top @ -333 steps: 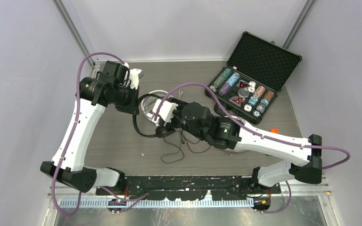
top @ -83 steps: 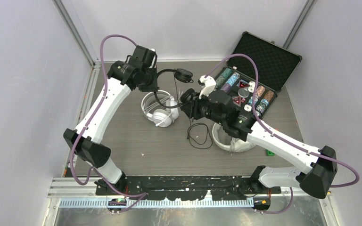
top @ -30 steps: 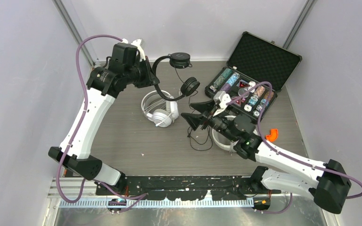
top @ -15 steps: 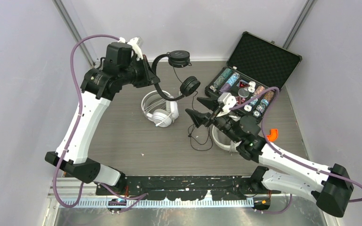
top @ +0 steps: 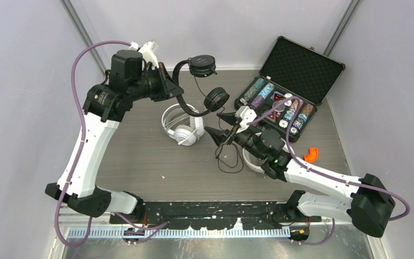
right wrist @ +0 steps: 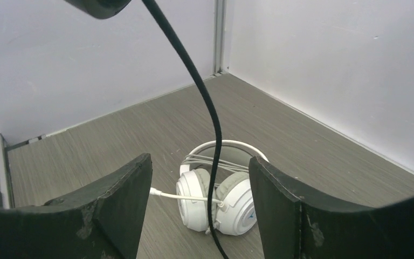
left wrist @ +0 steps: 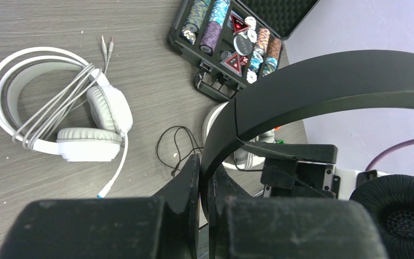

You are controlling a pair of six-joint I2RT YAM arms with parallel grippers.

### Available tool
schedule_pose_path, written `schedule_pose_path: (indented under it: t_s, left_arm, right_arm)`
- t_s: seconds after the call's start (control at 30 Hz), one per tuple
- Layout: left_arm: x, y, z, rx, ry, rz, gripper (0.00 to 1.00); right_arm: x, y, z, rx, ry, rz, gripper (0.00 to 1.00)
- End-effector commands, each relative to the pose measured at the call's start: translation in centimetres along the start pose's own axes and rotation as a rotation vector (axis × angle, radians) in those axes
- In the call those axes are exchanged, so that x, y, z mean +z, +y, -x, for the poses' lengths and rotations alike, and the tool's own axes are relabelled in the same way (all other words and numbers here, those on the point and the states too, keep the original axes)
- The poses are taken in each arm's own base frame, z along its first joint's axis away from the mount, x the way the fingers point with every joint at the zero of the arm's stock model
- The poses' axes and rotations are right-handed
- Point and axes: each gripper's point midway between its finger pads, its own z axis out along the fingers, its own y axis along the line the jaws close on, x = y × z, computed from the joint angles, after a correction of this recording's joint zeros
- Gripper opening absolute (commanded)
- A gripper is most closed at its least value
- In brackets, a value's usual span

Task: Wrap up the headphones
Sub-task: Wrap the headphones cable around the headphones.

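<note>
Left arm (top: 89, 148) and right arm (top: 323, 178) with white moulded link shells, black cylindrical joint housings, purple sheathed cable (top: 91, 47) looped externally along each arm, white wrist camera mount (top: 148, 49), matte black wedge-shaped fingers (right wrist: 113, 208), green status light (top: 274, 160) on right arm.

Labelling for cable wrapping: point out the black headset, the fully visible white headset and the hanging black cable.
black headset (left wrist: 329, 81): left wrist view, on its headband.
white headset (left wrist: 89, 144): left wrist view, on its lower ear cup.
black cable (right wrist: 200, 89): right wrist view, on its hanging stretch.
</note>
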Motion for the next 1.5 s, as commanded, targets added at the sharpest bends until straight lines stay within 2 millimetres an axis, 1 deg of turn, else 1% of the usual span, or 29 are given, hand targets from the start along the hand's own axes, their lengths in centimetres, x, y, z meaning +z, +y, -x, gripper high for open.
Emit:
schedule_pose_path:
  t_s: [0.0,0.07,0.1,0.17,0.23,0.27,0.3,0.37,0.43,0.53,0.6,0.67,0.73,0.83,0.97,1.07,1.17,1.3,1.4,1.47]
  left_arm:
    - [-1.4,-2.3,1.8,0.003,-0.083,-0.103,0.0]
    - [-1.4,-2.3,2.0,0.001,-0.095,-0.106,0.0]
    - [-1.2,-2.2,2.1,-0.002,-0.098,-0.106,0.0]
    - [-1.1,-2.2,2.6,-0.016,-0.118,-0.108,0.0]
    - [-1.2,-2.5,4.1,-0.03,-0.172,-0.128,0.0]
    - [-1.0,-2.6,5.0,-0.043,-0.199,-0.135,0.0]
    - [-1.1,-2.6,5.8,-0.06,-0.22,-0.139,0.0]
    - [-1.1,-2.8,7.2,-0.084,-0.26,-0.149,0.0]
    - [-1.0,-2.6,8.2,-0.11,-0.292,-0.154,0.0]
    - [-0.6,-1.7,9.3,-0.176,-0.318,-0.166,0.0]
    - [-0.3,-1.4,9.3,-0.194,-0.304,-0.187,0.0]
    - [-0.1,-0.9,9.0,-0.199,-0.295,-0.178,0.0]
    - [-0.2,0.2,8.7,-0.197,-0.292,-0.148,0.0]
    - [-0.8,1.7,8.6,-0.196,-0.288,-0.099,0.0]
    - [-1.5,3.3,9.0,-0.193,-0.307,-0.056,0.0]
    - [-1.7,5.5,9.4,-0.176,-0.322,0.039,0.0]
    - [-1.8,6.4,9.7,-0.169,-0.318,0.068,0.0]
    - [-1.9,7.3,9.7,-0.153,-0.32,0.11,0.0]
    - [-1.9,7.4,9.3,-0.145,-0.295,0.108,0.0]
    - [-2.0,6.9,8.7,-0.141,-0.267,0.073,0.0]
  right_arm:
    - [1.3,1.4,2.7,-0.013,-0.072,0.084,0.69]
    - [1.5,2.0,2.4,-0.003,-0.044,0.119,0.63]
    - [1.5,2.2,2.1,0.005,-0.025,0.126,0.55]
    - [1.4,2.3,1.9,0.025,0.006,0.131,0.36]
    - [1.3,2.7,1.9,0.066,0.026,0.145,0.16]
    - [1.3,3.0,2.1,0.078,0.029,0.155,0.03]
    - [1.2,3.2,2.1,0.096,0.037,0.16,0.01]
    - [1.1,3.5,1.9,0.121,0.066,0.172,0.0]
    - [0.6,3.8,1.0,0.128,0.127,0.186,0.0]
    - [-0.3,3.5,-0.1,0.102,0.194,0.173,0.0]
    - [-0.7,2.5,-0.2,0.081,0.209,0.123,0.0]
    - [-1.1,1.1,-0.2,0.057,0.203,0.044,0.0]
    - [-1.4,-0.3,-0.3,0.045,0.198,-0.024,0.0]
    - [-1.7,-1.4,-0.1,0.051,0.198,-0.062,0.0]
    - [-1.9,-1.6,0.3,0.071,0.185,-0.067,0.0]
    - [-2.3,-1.2,0.6,0.086,0.169,-0.051,0.0]
    - [-2.9,-1.4,0.1,0.089,0.171,-0.067,0.0]
    - [-3.3,-1.3,0.0,0.092,0.162,-0.064,0.0]
    - [-3.4,-1.6,-0.1,0.089,0.16,-0.077,0.0]
    - [-3.3,-2.8,-0.2,0.084,0.158,-0.138,0.0]
